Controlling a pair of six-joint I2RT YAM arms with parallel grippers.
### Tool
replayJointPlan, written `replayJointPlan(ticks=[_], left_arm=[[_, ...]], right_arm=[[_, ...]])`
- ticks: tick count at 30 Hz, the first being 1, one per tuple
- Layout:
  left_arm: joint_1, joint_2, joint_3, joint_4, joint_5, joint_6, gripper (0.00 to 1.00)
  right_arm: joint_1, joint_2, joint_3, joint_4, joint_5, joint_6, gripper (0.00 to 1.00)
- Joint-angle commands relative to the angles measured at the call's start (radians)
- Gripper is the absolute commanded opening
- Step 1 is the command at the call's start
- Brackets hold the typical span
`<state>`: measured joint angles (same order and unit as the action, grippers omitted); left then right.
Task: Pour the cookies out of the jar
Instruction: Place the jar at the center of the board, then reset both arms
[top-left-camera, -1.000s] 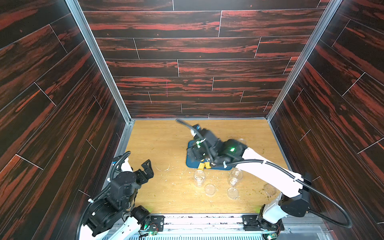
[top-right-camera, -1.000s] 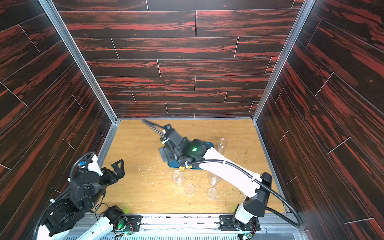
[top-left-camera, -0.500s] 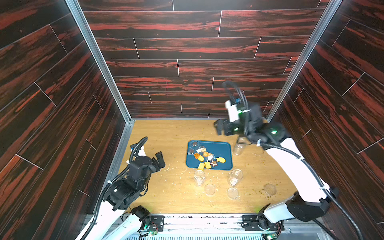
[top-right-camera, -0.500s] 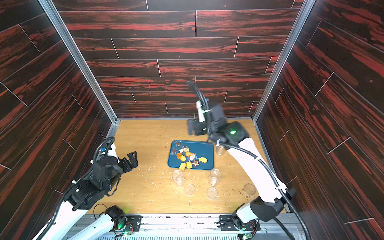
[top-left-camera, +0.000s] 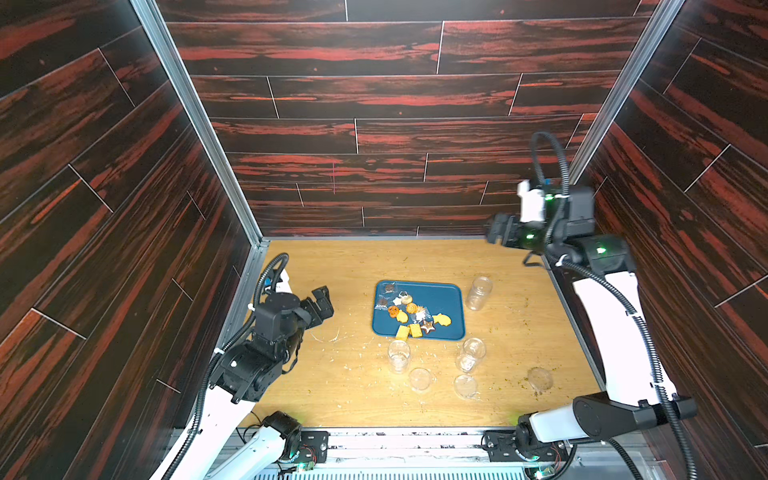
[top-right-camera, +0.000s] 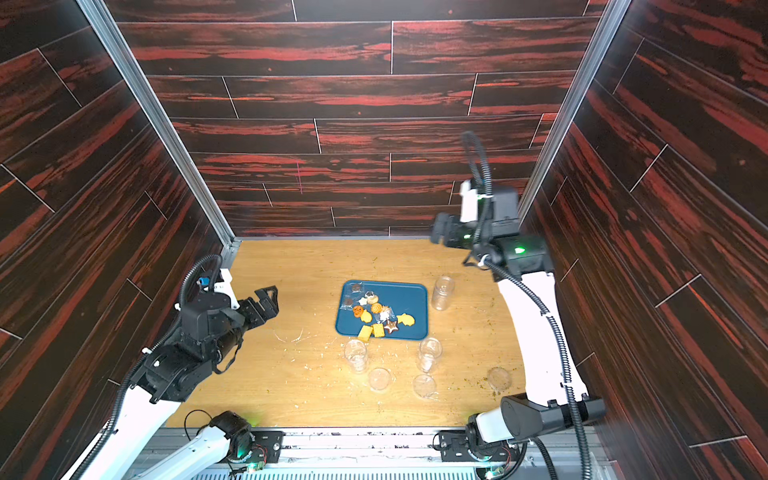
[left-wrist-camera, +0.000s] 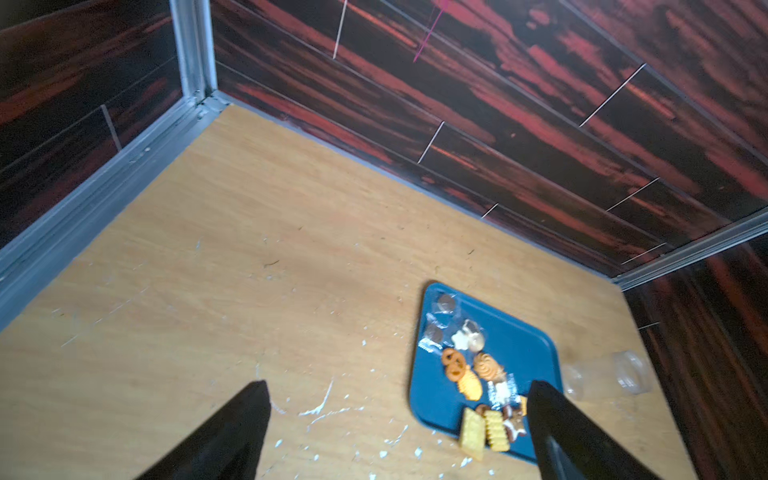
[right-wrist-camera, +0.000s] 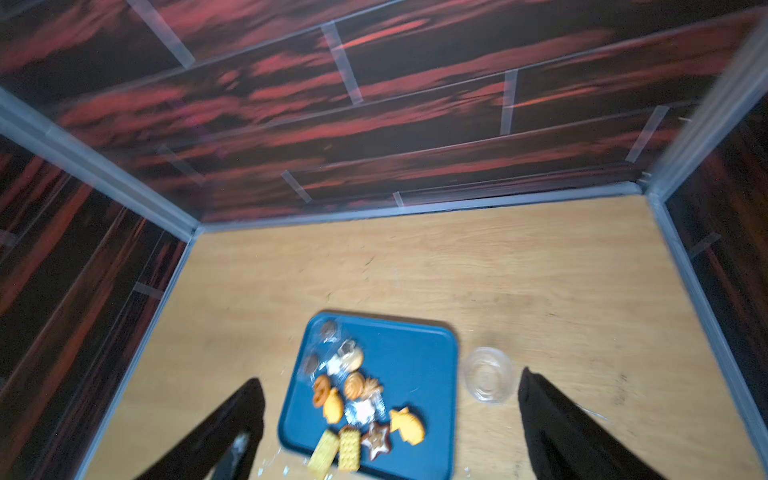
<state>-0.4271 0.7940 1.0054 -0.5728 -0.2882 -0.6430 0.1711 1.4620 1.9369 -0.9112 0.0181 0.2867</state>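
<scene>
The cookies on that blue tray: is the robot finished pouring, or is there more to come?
Looks nearly finished. Done: the cookies lie on the blue tray, and the jar beside it stands upright and looks empty. In hand: nothing; the left gripper and right gripper are both open, clear of the jar. Left: little, perhaps only parking the arms; one yellow cookie overhangs the tray's near edge.

Stereo head sits high above my base, tilted down over the whole table (top-left-camera: 353, 395) and back wall (top-left-camera: 374, 137); both top views nearly match. Left wrist cam is low at the left side, looking across to the tray (left-wrist-camera: 519, 345). Right wrist cam is raised higher, facing down and toward the back wall, blurred. All four views share the tray with the cookies (top-left-camera: 411, 309)
</scene>
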Motion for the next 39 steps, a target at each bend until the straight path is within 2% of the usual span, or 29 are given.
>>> replayJointPlan(ticks=[1, 6, 9, 12, 14, 16, 18, 21, 25, 28, 30, 34, 39], left_arm=[[0.033, 0.028, 0.053, 0.018, 0.084, 0.009, 1.0], [0.069, 0.062, 0.082, 0.027, 0.134, 0.018, 1.0], [0.12, 0.092, 0.073, 0.078, 0.219, -0.019, 1.0], [0.212, 0.146, 0.074, 0.157, 0.349, -0.102, 1.0], [0.279, 0.19, 0.07, 0.224, 0.425, -0.204, 1.0], [0.325, 0.227, 0.05, 0.306, 0.492, -0.297, 0.99], [0.344, 0.249, 0.027, 0.37, 0.518, -0.33, 0.99], [0.346, 0.237, -0.028, 0.428, 0.468, -0.286, 1.0], [0.359, 0.198, -0.099, 0.456, 0.373, -0.271, 1.0], [0.373, 0.233, -0.066, 0.439, 0.367, -0.213, 1.0], [0.374, 0.274, -0.028, 0.419, 0.34, -0.189, 1.0], [0.375, 0.352, 0.051, 0.413, 0.299, -0.16, 1.0], [0.375, 0.392, 0.079, 0.451, 0.219, -0.112, 1.0]], right_arm=[[-0.077, -0.039, 0.001, 0.027, -0.099, 0.052, 0.98], [-0.143, 0.0, 0.025, 0.032, -0.118, 0.07, 0.98], [-0.197, 0.033, 0.054, 0.039, -0.157, 0.107, 0.98], [-0.242, 0.069, 0.072, 0.064, -0.227, 0.142, 0.98], [-0.255, 0.087, 0.082, 0.094, -0.27, 0.146, 0.98], [-0.264, 0.099, 0.086, 0.124, -0.288, 0.144, 0.98], [-0.275, 0.107, 0.073, 0.168, -0.311, 0.14, 0.98], [-0.282, 0.109, 0.036, 0.219, -0.323, 0.126, 0.98], [-0.285, 0.05, -0.118, 0.371, -0.305, 0.097, 0.98], [-0.288, 0.013, -0.222, 0.527, -0.258, 0.024, 0.98], [-0.289, 0.032, -0.232, 0.574, -0.23, 0.013, 0.98], [-0.294, 0.111, -0.189, 0.576, -0.241, 0.031, 0.98], [-0.311, 0.134, -0.215, 0.582, -0.24, 0.02, 0.98]])
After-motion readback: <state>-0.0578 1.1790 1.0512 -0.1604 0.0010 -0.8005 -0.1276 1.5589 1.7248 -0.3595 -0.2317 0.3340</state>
